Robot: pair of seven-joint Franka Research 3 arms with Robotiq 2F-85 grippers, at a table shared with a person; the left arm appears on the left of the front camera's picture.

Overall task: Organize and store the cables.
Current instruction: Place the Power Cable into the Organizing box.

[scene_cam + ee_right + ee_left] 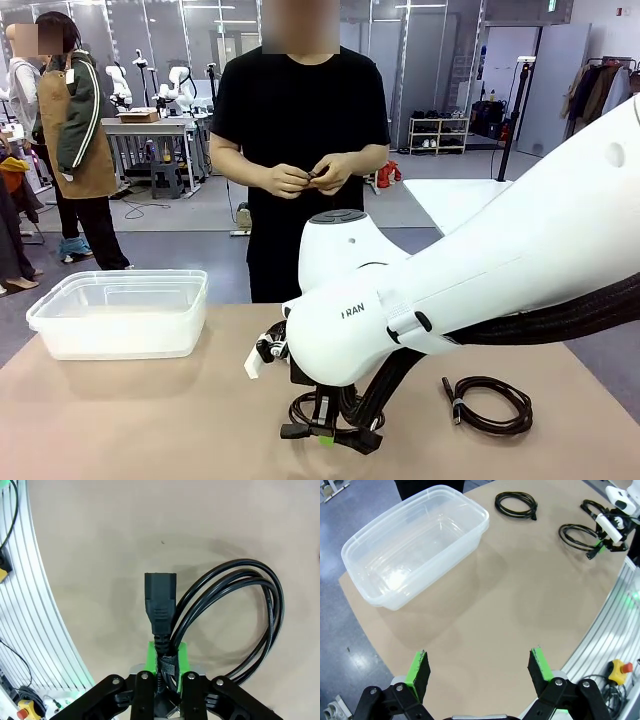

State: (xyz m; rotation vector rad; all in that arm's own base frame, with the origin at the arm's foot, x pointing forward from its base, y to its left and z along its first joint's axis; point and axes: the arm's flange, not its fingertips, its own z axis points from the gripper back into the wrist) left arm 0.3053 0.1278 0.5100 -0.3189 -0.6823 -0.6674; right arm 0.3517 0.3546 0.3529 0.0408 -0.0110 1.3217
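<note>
My right gripper (164, 650) is shut on the neck of a coiled black cable (265, 595), just behind its chunky plug (160, 597). The coil is held just above the table, low at the near middle of the table (305, 405), under the right gripper (325, 432). A second coil (490, 400) lies to its right. From the left wrist, the gripped coil (577, 534) and a further coil (516, 504) are visible. My left gripper (479, 667) hangs open high above bare table, holding nothing.
A clear plastic bin (120, 315) stands empty at the far left of the table (415, 545). A person stands at the far side with a small dark thing in both hands (310, 178). An aluminium rail with an emergency button (619, 669) borders the near edge.
</note>
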